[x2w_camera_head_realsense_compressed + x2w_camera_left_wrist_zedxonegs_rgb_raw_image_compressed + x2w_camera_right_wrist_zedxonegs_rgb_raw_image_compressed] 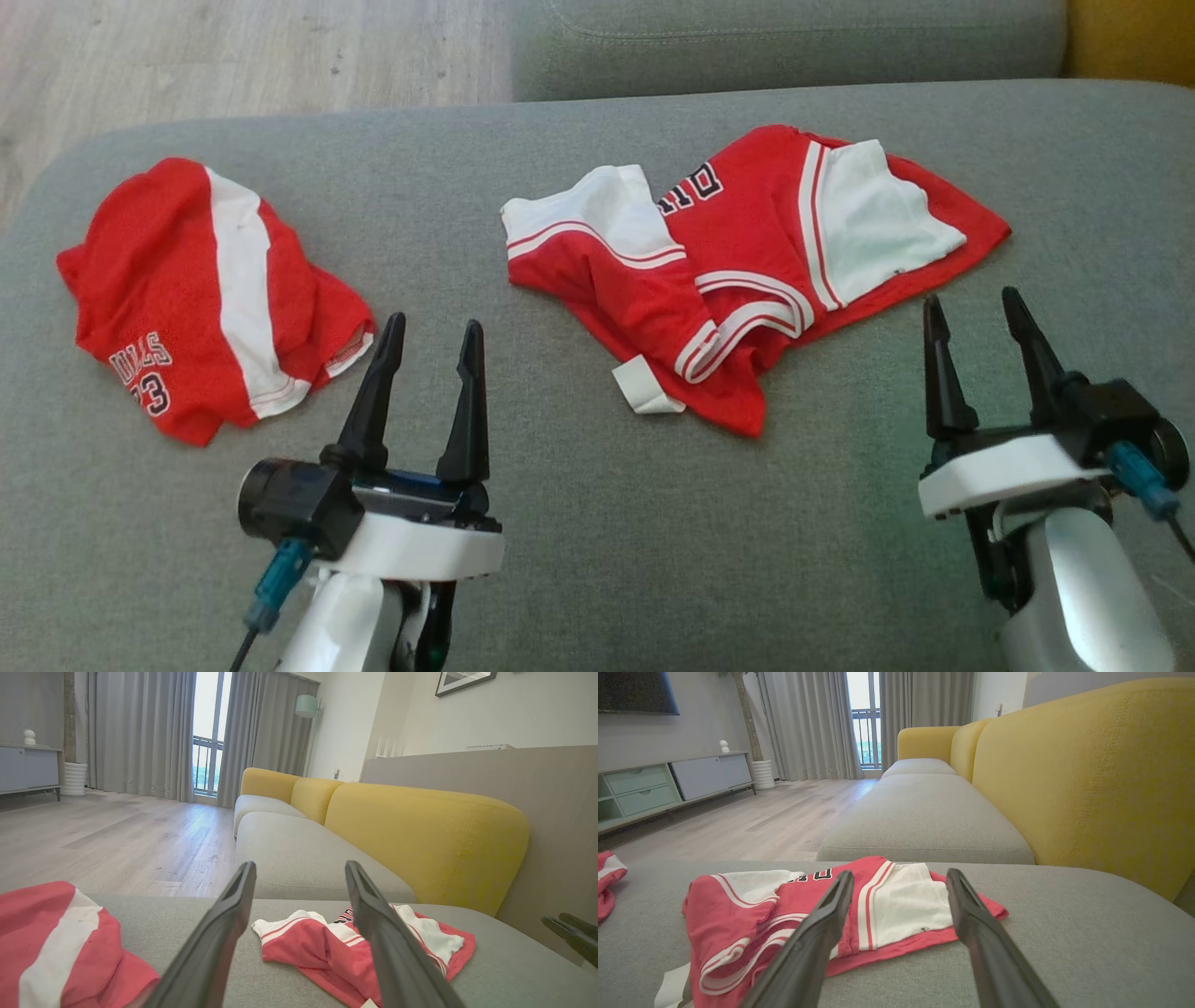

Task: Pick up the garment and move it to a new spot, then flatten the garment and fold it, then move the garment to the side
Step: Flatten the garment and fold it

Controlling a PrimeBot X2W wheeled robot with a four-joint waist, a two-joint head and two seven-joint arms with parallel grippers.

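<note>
Left gripper (435,322): at 7 o'clock in the head view. Jaws fully spread and empty, both dark fingers pointing toward 12 o'clock.

Right gripper (971,297): at 4 o'clock. Jaws equally spread and empty, fingers pointing toward 12 o'clock.

The pale left forearm (341,616) and right forearm (1092,597) enter from the 6 o'clock edge. The two grippers stand well apart.

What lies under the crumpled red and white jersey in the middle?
The crumpled red and white jersey lies on the grey fabric sofa seat. A white fabric strip pokes out at its near edge. Anything beneath its folds is covered.
</note>
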